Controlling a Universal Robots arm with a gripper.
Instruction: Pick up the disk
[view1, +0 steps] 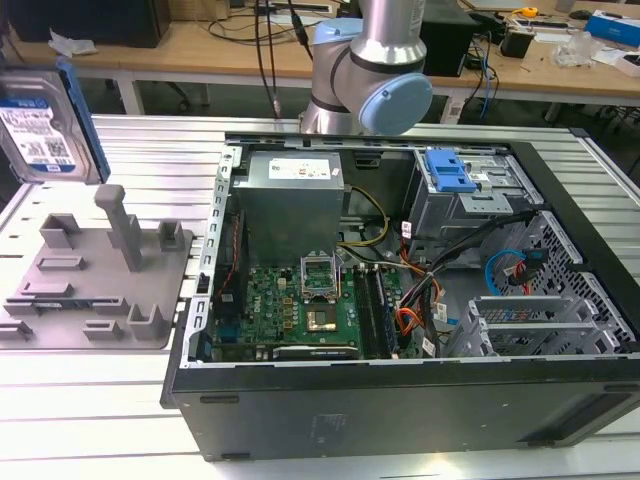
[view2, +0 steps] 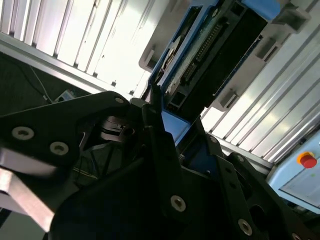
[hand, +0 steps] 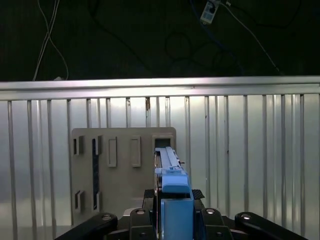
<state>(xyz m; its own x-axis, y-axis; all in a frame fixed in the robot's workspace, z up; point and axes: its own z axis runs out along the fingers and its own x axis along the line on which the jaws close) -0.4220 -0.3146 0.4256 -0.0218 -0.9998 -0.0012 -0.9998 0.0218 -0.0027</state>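
One disk (view1: 42, 128) held clamped in one gripper (hand: 174, 210); one grey fixture (view1: 95, 275) below.

disk (view1: 40, 125) label with barcodes, print illegible, power supply sticker (view1: 297, 171) illegible

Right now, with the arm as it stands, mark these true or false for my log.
1. The disk lies flat inside the computer case. False: it stands upright in the air, to the exterior view's left of the case.
2. The pincer grips the disk. True.
3. The case is open, with its motherboard showing. True.
4. The grey fixture sits inside the case. False: it rests on the ribbed table beside it.
5. The disk is seated in the fixture. False: it is held above it.
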